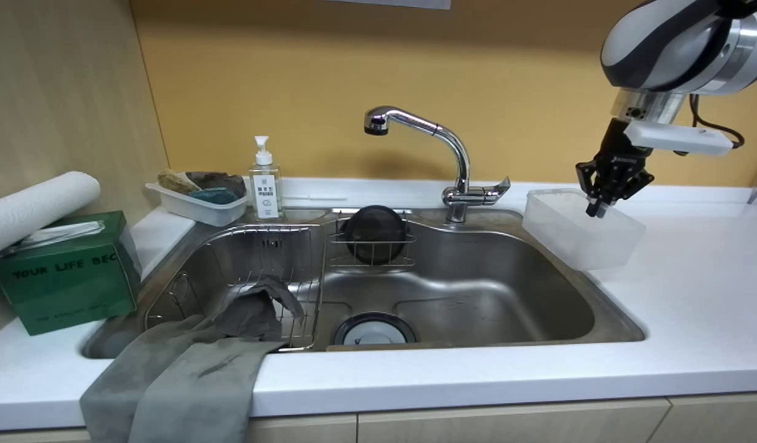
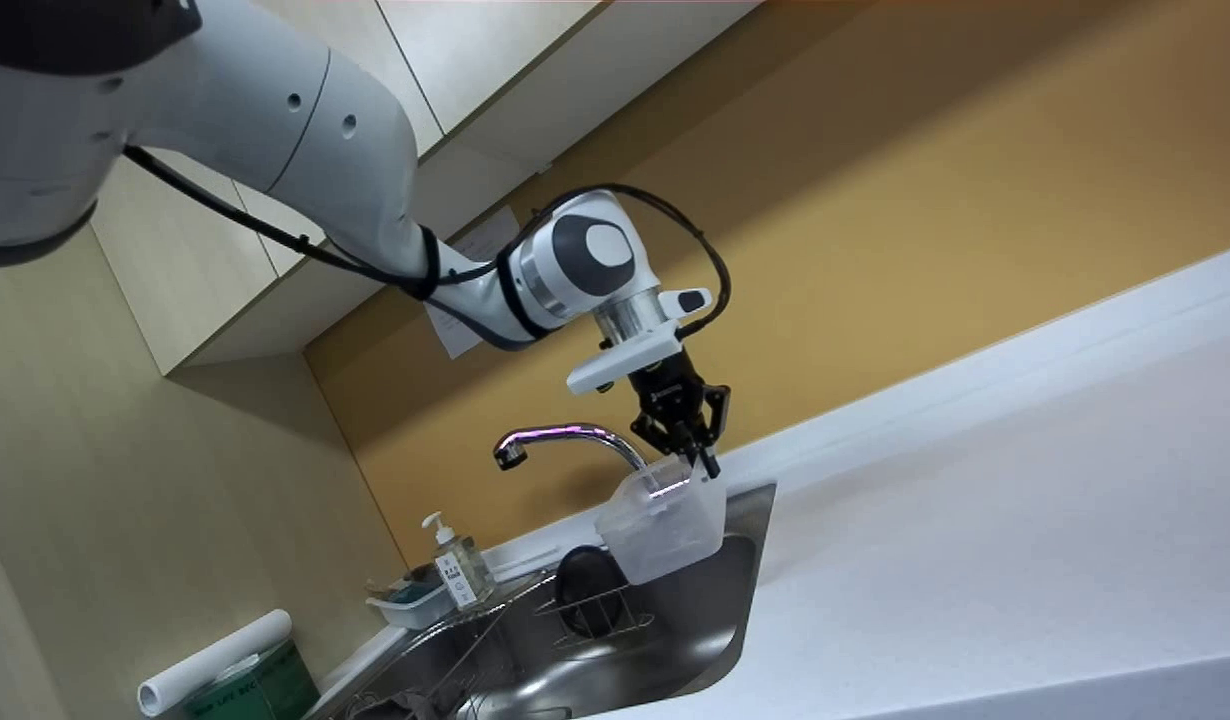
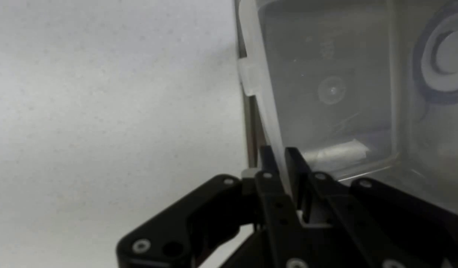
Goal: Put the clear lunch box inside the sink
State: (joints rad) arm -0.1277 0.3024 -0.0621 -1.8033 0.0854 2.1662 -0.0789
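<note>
The clear lunch box (image 1: 575, 237) is tilted and held off the counter, above the right rim of the sink (image 1: 471, 295). In an exterior view the lunch box (image 2: 665, 530) appears in front of the sink's back right part (image 2: 700, 640). My gripper (image 1: 596, 209) is shut on the box's upper rim. In the wrist view the fingertips (image 3: 278, 150) stand on both sides of the rim of the lunch box (image 3: 325, 56), with one finger inside the box. The drain shows through the clear plastic at the right. The sink's drain (image 1: 373, 332) is near the front.
A chrome faucet (image 1: 458, 160) stands behind the sink. A wire rack (image 1: 304, 295) and grey cloth (image 1: 200, 369) fill the sink's left part. A black round piece (image 1: 375, 234) sits at the back wall. A soap bottle (image 1: 266, 184), sponge tray (image 1: 200, 206) and green box (image 1: 64, 271) stand left.
</note>
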